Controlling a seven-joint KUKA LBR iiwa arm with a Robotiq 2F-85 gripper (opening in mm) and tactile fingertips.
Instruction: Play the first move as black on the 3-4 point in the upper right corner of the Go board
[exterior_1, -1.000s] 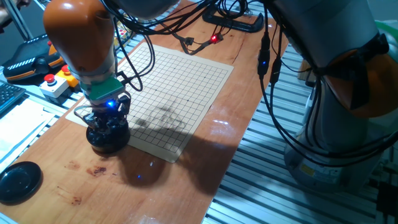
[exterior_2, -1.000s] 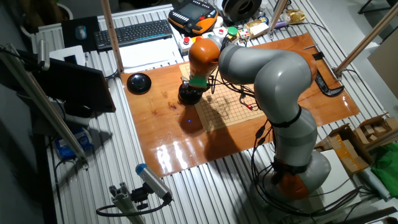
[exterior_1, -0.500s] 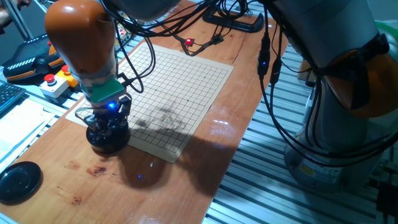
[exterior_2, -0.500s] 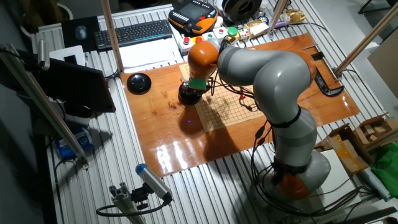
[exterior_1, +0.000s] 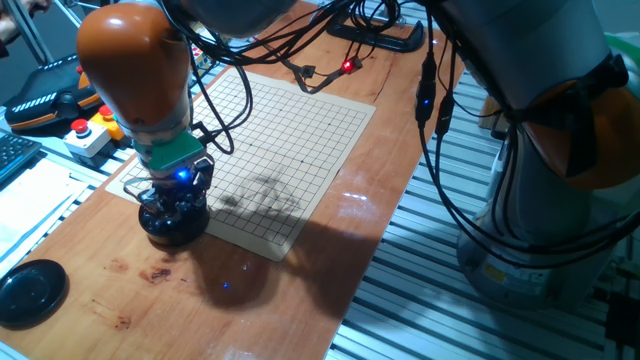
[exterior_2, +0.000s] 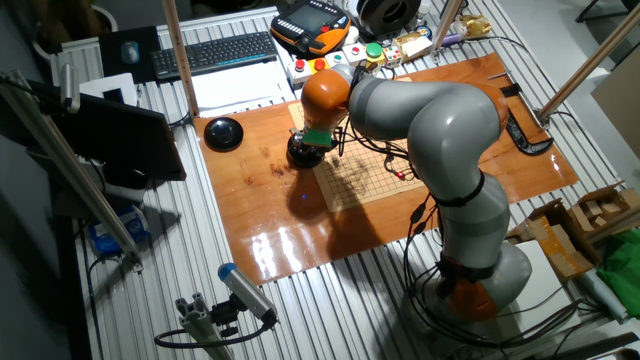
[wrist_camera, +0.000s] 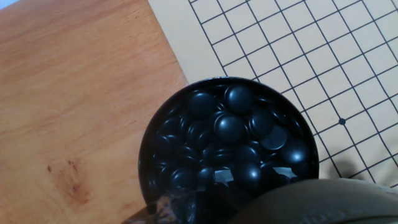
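Many black stones sit in the round bowl, right under the gripper. I cannot tell if its fingers are wide or narrow. Past the bowl, the Go board has no stone yet, so picking and placing are still left.
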